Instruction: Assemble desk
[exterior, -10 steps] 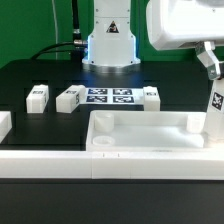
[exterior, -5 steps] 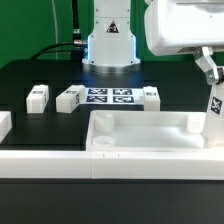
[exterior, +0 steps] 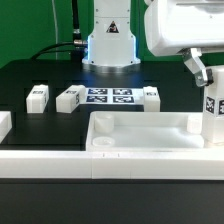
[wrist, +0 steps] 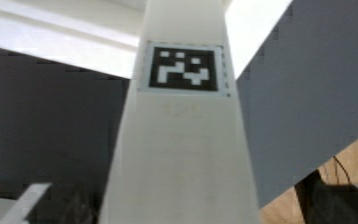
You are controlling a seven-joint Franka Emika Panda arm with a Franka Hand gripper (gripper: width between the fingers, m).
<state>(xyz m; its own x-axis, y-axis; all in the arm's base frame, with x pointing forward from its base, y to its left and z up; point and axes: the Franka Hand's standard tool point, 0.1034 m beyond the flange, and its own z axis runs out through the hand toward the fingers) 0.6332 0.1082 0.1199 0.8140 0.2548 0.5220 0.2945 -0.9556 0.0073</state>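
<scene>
**Exterior and wrist views, one moment.** I am holding the gripper (exterior: 208, 82) at the upper end of the upright leg (exterior: 214, 112), at the exterior view's right edge. Only one finger (exterior: 196, 72) is showing, just beside the leg's top on the exterior view's left. The other is lying outside the picture, but the jaws are opening, not clamping the leg. In the wrist view the same upright leg (wrist: 179, 150) is filling the middle as a tall white column, with its square black-and-white tag facing the camera.

The upright leg is standing at the corner of the desk slab (exterior: 140, 140) on the exterior view's right. The slab's wall is hiding its foot, so I cannot tell how it is seated. The slab is lying flat on the black table (exterior: 170, 100), hollow side up, and a raised round socket (exterior: 101, 142) is showing at its near corner on the exterior view's left. A long low white rail (exterior: 60, 163) is running across the front, between the slab and the camera.

Behind the slab, three more legs are lying on their sides in a row. The first loose leg (exterior: 37, 97) and the second loose leg (exterior: 68, 98) are resting to the exterior view's left of the marker board (exterior: 110, 96). The third loose leg (exterior: 150, 96) is resting just beside the board's other end. The robot base (exterior: 108, 45) is rising behind the board.
</scene>
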